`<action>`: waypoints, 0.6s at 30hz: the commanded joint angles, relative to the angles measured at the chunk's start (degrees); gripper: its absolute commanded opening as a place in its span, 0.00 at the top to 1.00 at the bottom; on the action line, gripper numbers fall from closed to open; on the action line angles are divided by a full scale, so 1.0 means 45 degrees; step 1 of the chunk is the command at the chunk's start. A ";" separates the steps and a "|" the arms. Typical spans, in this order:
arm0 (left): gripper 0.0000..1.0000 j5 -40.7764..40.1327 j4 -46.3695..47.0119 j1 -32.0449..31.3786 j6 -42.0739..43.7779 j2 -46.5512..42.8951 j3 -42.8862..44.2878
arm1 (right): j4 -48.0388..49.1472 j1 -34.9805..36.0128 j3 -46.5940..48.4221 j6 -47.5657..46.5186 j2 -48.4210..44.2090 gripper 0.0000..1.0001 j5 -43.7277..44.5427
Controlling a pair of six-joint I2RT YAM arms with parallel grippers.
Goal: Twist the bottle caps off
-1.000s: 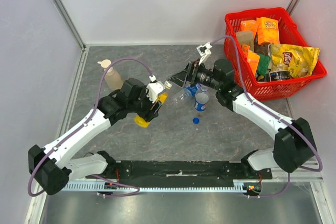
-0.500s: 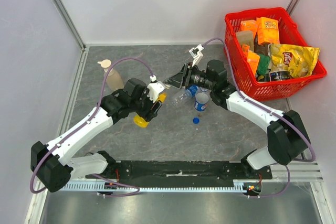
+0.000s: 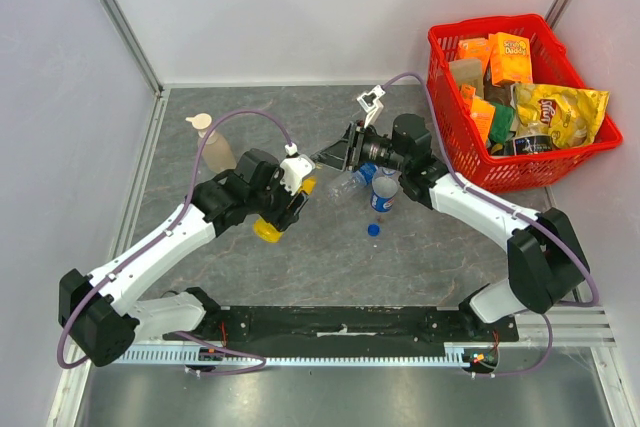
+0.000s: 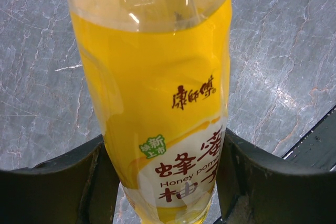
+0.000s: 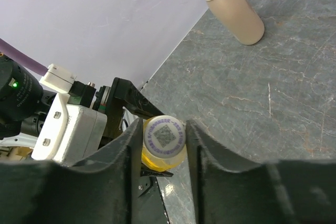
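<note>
Grey table [image 3: 330, 267], pump bottle [image 3: 213, 147], red basket [image 3: 488, 24], blue cap [image 3: 373, 230], seemingly two clear bottles [image 3: 383, 193]

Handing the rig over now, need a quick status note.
Left pincer: shut on juice bottle, held tilted.
Right pincer: shut on juice cap, cap on.
Blue cap: loose on table, by the two clear bottles.
Done: blue cap off.
Left: twist juice cap off, then check clear bottles; their tops are unclear here.
</note>
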 commanded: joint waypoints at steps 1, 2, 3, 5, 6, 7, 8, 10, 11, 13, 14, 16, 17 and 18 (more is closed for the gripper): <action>0.98 -0.0104 0.0177 -0.0043 -0.0348 -0.0052 0.0371 | 0.0821 0.0109 0.0583 0.0039 0.0122 0.62 -0.0644; 0.98 -0.0182 0.0158 -0.0024 -0.0367 -0.0033 0.0371 | 0.0938 0.0090 0.0621 0.0059 0.0142 0.69 -0.0839; 0.98 -0.0279 0.0119 -0.0043 -0.0348 -0.0033 0.0410 | 0.0920 0.0128 0.0661 0.0078 0.0181 0.75 -0.0976; 0.98 -0.0358 0.0060 -0.0043 -0.0367 -0.0052 0.0449 | 0.0958 0.0128 0.0739 0.0059 0.0182 0.88 -0.1191; 0.98 -0.0378 0.0060 -0.0043 -0.0348 -0.0072 0.0469 | 0.0958 0.0129 0.0739 0.0040 0.0162 0.92 -0.1231; 0.98 -0.0397 0.0060 -0.0024 -0.0348 -0.0110 0.0488 | 0.0958 0.0129 0.0739 0.0001 0.0104 0.96 -0.1270; 0.98 -0.0397 0.0060 -0.0043 -0.0328 -0.0150 0.0489 | 0.0958 0.0129 0.0700 -0.0038 0.0045 0.99 -0.1270; 0.98 -0.0378 0.0022 -0.0043 -0.0328 -0.0189 0.0547 | 0.0997 0.0129 0.0642 -0.0175 -0.0072 1.00 -0.1309; 0.98 -0.0281 0.0002 -0.0024 -0.0290 -0.0228 0.0566 | 0.1036 0.0109 0.0641 -0.0214 -0.0131 1.00 -0.1387; 0.98 -0.0009 0.0002 -0.0043 -0.0270 -0.0344 0.0606 | 0.1366 0.0129 0.0544 -0.0214 -0.0228 1.00 -0.1562; 0.98 0.0167 0.0002 -0.0024 -0.0250 -0.0442 0.0606 | 0.1620 0.0129 0.0447 -0.0195 -0.0306 1.00 -0.1660; 0.98 0.0616 0.0021 -0.0062 -0.0231 -0.0618 0.0625 | 0.2108 0.0129 0.0330 -0.0156 -0.0424 1.00 -0.1991; 0.98 0.0831 0.0040 -0.0024 -0.0231 -0.0735 0.0625 | 0.2343 0.0129 0.0290 -0.0156 -0.0463 1.00 -0.2167; 0.98 0.1065 0.0041 -0.0024 -0.0211 -0.0794 0.0606 | 0.2635 0.0109 0.0251 -0.0156 -0.0521 1.00 -0.2401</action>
